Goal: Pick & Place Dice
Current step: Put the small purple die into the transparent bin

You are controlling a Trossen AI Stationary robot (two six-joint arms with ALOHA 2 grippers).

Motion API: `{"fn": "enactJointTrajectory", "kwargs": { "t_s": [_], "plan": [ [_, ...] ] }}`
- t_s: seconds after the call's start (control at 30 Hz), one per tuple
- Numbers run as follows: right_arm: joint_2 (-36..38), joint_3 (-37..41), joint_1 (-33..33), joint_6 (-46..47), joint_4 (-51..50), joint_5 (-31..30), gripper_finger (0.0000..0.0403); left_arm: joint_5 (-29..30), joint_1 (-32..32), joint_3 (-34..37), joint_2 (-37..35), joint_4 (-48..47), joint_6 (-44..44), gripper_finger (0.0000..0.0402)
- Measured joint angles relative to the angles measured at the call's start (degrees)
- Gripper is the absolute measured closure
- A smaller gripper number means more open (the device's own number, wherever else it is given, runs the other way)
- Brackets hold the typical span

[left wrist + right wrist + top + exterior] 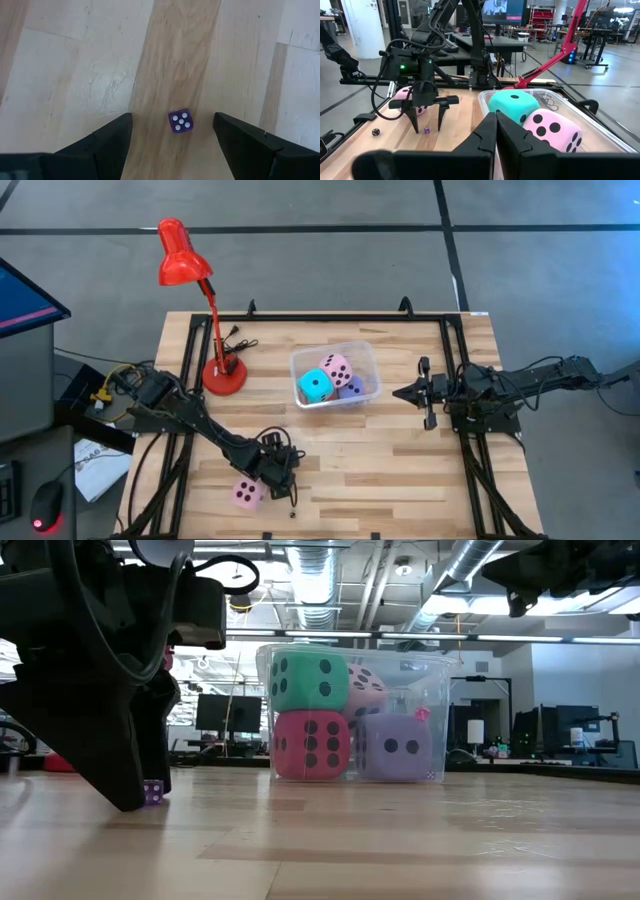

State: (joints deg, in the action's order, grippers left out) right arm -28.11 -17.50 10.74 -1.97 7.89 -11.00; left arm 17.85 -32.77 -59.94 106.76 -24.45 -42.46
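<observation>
A clear bin (366, 358) at mid-table holds a cyan die (316, 386), a pink die (337, 369) and a lavender die (352, 388); the low view also shows a red die (311, 744) at its bottom. Another pink die (248, 493) rests on the table near the front left. My left gripper (284, 483) points steeply down beside it, open. Its fingers (112, 137) stand on either side of a tiny purple die (180, 121) with white pips, without touching it. My right gripper (398, 392) hovers shut, level, right of the bin.
A red desk lamp (224, 376) stands on the table's far left, its cord behind it. A tiny black die (375, 132) lies on the wood near my left gripper. Dark frame rails (460, 370) run along the table's left and right sides.
</observation>
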Motion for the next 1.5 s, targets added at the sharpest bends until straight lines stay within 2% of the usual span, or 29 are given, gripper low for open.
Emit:
{"fn": "enactJointTrajectory", "kwargs": {
  "t_s": [0.37, 0.9, 1.5],
  "plan": [
    [0.0, 0.0, 0.0, 0.0, 0.0, 0.0, 0.0398, -0.1, 0.0, 0.0, 0.0, 0.0, 0.0, 0.0135],
    [0.0, 0.0, 0.0, 0.0, 0.0, 0.0, 0.0398, -0.1, 0.0, 0.0, 0.1, 0.4, 0.0, 0.0249],
    [0.0, 0.0, 0.0, 0.0, 0.0, 0.0, 0.0398, -0.2, 0.0, 0.0, 0.1, 1.4, 0.0, 0.0327]
  ]
}}
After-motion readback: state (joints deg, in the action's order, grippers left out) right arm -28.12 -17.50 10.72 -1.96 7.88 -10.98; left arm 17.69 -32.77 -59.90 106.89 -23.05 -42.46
